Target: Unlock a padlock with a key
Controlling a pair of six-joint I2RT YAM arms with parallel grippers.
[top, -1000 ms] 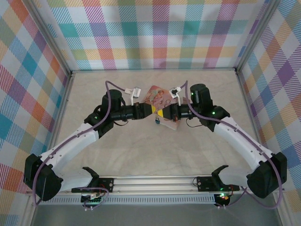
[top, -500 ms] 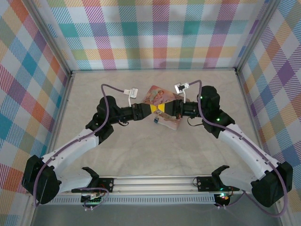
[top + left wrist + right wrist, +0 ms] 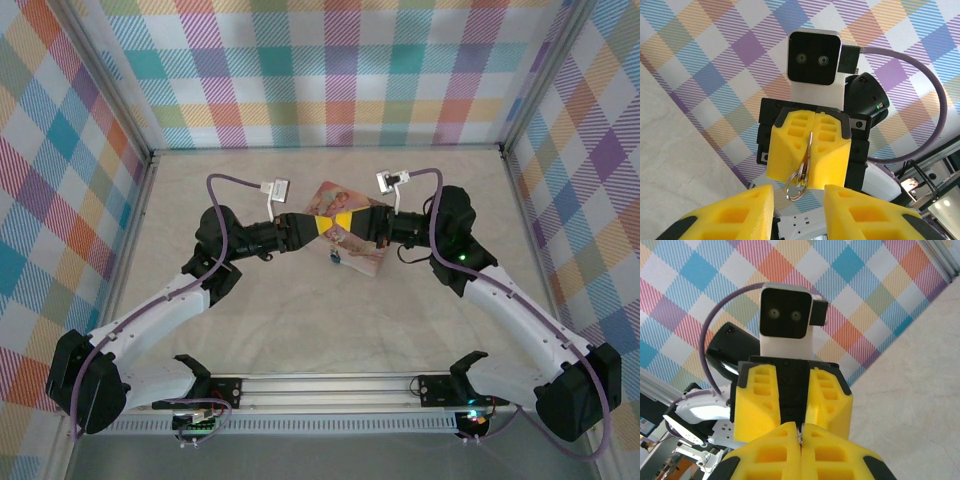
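One step looked done: the right gripper [image 3: 808, 150] was clamped tight on the key [image 3: 803, 167], whose ring hung out from between the closed fingers. The left gripper [image 3: 799, 212] faced it nose to nose, its jaws narrowly apart with nothing between them. The padlock [image 3: 335, 256] lay below the pair, at the near edge of the pink tin [image 3: 365, 263] on the table [image 3: 300, 320], gripped by neither; its shackle was too small to read. Left, by my reckoning: steady the padlock, insert the key, turn it.
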